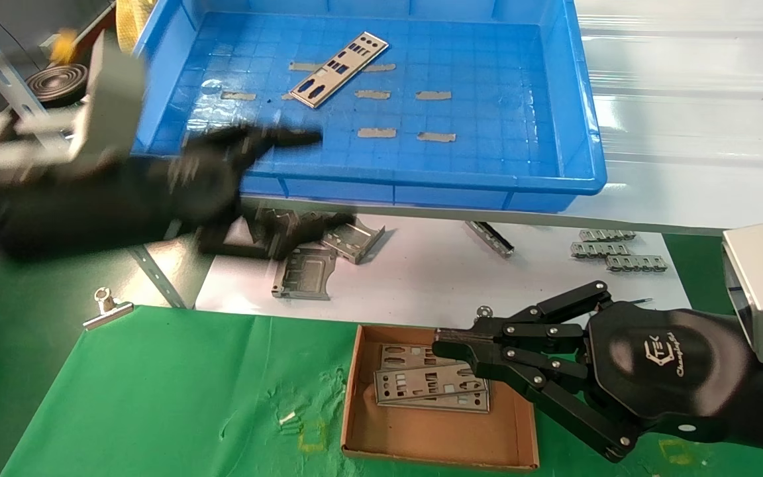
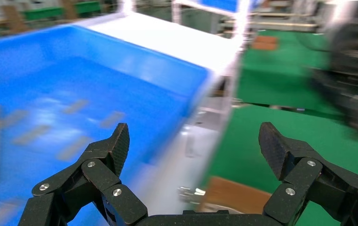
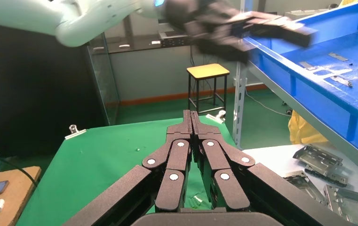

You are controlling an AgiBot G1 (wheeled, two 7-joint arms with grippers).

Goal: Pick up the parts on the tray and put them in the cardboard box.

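Observation:
One silver part (image 1: 338, 69) lies slanted on the floor of the blue tray (image 1: 421, 189). More parts (image 1: 431, 387) lie stacked in the cardboard box (image 1: 434, 434) on the green mat. My left gripper (image 1: 318, 179) is open and empty, blurred with motion. It straddles the tray's front wall near its left end. The left wrist view shows its fingers wide apart (image 2: 194, 141), with the tray (image 2: 50, 80) and a corner of the box (image 2: 233, 195) beyond. My right gripper (image 1: 444, 344) is shut and empty over the box's far right corner, its tips (image 3: 191, 115) pressed together.
Bent metal brackets (image 1: 305, 268) lie on the white sheet just below the tray's front wall, under my left gripper. Small bracket strips (image 1: 610, 248) lie to the right. A binder clip (image 1: 106, 308) holds the mat's left edge. Grey tape strips (image 1: 434, 137) dot the tray floor.

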